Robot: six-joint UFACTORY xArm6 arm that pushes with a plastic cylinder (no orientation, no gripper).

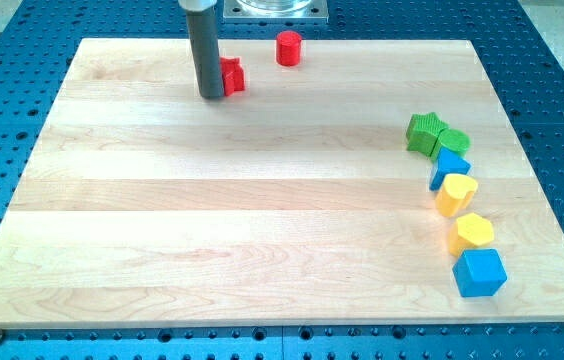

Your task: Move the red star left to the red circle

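The red star [232, 76] lies near the view's top, left of centre, partly hidden by my rod. The red circle [289, 48], a short cylinder, stands to the star's right and a little higher, near the board's top edge. My tip [211, 96] rests on the board right against the star's left side. The star and the circle are apart.
A chain of blocks runs down the view's right: a green star [424, 133], a green block [453, 141], a blue block [450, 165], a yellow block [455, 193], a yellow hexagon [473, 232], a blue cube [479, 272]. The wooden board [262, 220] lies on a blue perforated table.
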